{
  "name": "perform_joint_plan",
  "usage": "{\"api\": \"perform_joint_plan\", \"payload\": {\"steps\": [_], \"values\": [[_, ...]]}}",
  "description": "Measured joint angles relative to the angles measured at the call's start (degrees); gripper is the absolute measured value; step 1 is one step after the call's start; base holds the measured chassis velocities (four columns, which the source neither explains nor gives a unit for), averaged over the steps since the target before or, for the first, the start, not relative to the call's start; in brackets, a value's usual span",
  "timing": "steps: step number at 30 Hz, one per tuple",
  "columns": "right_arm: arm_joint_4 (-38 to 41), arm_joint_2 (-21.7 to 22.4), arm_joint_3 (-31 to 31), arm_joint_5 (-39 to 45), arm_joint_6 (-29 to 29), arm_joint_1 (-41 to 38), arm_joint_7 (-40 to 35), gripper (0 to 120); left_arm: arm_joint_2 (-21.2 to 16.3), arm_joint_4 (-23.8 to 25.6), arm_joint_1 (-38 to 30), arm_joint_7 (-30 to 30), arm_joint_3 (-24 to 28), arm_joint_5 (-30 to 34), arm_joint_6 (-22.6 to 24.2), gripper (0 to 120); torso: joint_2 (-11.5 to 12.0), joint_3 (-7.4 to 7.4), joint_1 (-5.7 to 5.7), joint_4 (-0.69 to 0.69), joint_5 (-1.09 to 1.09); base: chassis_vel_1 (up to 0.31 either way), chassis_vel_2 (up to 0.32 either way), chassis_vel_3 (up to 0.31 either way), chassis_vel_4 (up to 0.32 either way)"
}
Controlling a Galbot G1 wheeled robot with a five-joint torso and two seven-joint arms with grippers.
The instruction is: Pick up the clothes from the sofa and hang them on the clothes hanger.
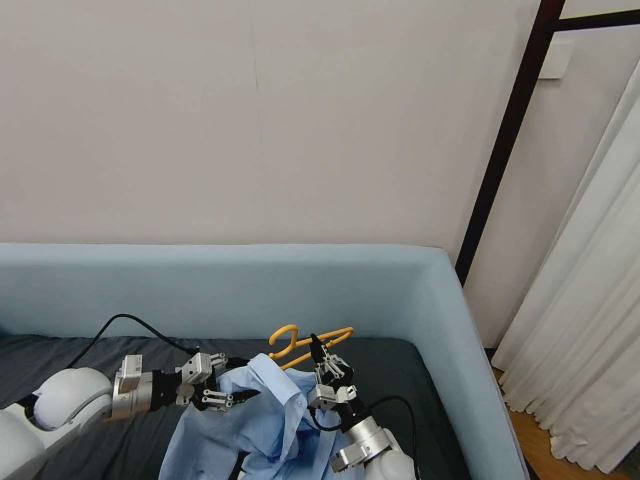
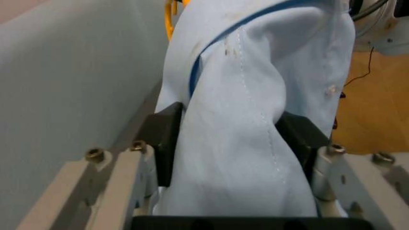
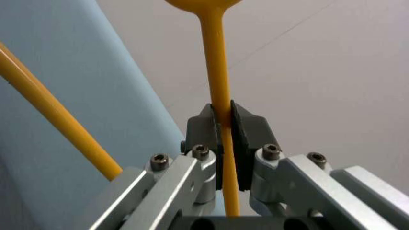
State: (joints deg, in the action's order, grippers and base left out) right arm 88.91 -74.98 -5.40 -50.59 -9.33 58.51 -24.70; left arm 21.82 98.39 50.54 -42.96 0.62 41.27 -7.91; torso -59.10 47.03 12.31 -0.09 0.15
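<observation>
A light blue shirt (image 1: pixel 265 415) hangs bunched over the dark sofa seat, partly draped on a yellow hanger (image 1: pixel 300 345). My left gripper (image 1: pixel 215 385) comes in from the left and is closing on a fold of the shirt (image 2: pixel 243 143); its black pads (image 2: pixel 167 139) press the cloth from both sides. My right gripper (image 1: pixel 328 378) rises from below, shut on the hanger's thin yellow bar (image 3: pixel 221 86) between its black pads (image 3: pixel 246 132). The hanger's hook curls toward the left, above the shirt collar.
The sofa's pale blue backrest (image 1: pixel 250 285) runs behind both grippers, its right arm (image 1: pixel 470 360) close by. A dark clothes rack post (image 1: pixel 505 140) leans up at the right, with white curtains (image 1: pixel 590 320) beyond. A black cable (image 1: pixel 140 325) loops off my left arm.
</observation>
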Motion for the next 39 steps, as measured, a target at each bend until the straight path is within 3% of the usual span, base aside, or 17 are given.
{"api": "perform_joint_plan", "payload": {"steps": [11,17,22,24,26,30,33,35,36,39], "values": [[0.18,1.33,-0.60,1.87,0.18,-0.42,1.67,4,-0.16,-2.24,-0.94,0.20,-0.04,-1.96,0.07,8,0.00,0.00,0.00,0.00,0.00,0.000,0.000,0.000,0.000],[1.19,3.12,-2.94,8.86,-0.09,-0.44,5.23,4,-0.29,-3.99,-1.12,-0.50,-0.14,-3.40,-0.22,7,0.00,0.00,0.00,0.00,-0.01,0.000,0.000,0.000,0.000],[2.20,4.28,-4.95,17.75,-3.82,-0.34,12.07,19,-0.51,-6.23,-0.70,-1.27,-0.45,-4.66,-1.13,7,0.00,0.00,0.00,0.00,-0.01,0.000,0.000,0.000,0.000],[2.69,4.69,-4.78,24.93,-8.88,-0.16,19.47,29,-0.10,-7.74,-0.31,-1.31,-1.13,-5.56,-1.67,7,0.00,0.00,0.00,0.00,0.01,0.000,0.000,0.000,0.000],[3.13,5.11,-4.77,28.56,-9.94,-0.04,21.99,34,0.09,-8.34,-0.13,-1.37,-1.40,-5.91,-1.77,7,0.00,0.00,0.00,0.01,0.00,0.000,0.000,0.000,0.000],[4.77,7.50,-5.46,45.10,-10.80,0.60,28.79,53,0.87,-10.28,0.54,-1.61,-2.28,-6.86,-2.32,7,0.00,0.00,0.00,0.00,0.00,0.000,0.000,0.000,0.000],[5.46,8.47,-5.42,50.07,-8.61,1.16,28.52,61,1.15,-10.95,0.80,-1.72,-2.55,-7.19,-2.60,7,0.00,0.00,0.00,0.00,0.00,0.000,0.000,0.000,0.000],[7.24,10.10,-5.37,54.76,0.06,2.36,23.04,71,1.61,-12.09,1.12,-1.73,-2.89,-8.07,-3.12,7,0.00,0.00,0.00,0.00,-0.01,0.000,0.000,0.000,0.000],[7.24,10.10,-5.37,54.76,0.06,2.36,23.04,71,1.61,-12.09,1.12,-1.73,-2.89,-8.07,-3.12,7,0.00,0.00,0.00,0.00,-0.01,0.000,0.000,0.000,0.000],[8.98,11.63,-5.75,65.30,13.66,2.79,17.80,83,1.91,-13.35,1.58,-2.61,-3.20,-9.59,-3.87,7,0.00,0.00,0.00,-0.01,0.00,0.000,0.000,0.000,0.000]]}}
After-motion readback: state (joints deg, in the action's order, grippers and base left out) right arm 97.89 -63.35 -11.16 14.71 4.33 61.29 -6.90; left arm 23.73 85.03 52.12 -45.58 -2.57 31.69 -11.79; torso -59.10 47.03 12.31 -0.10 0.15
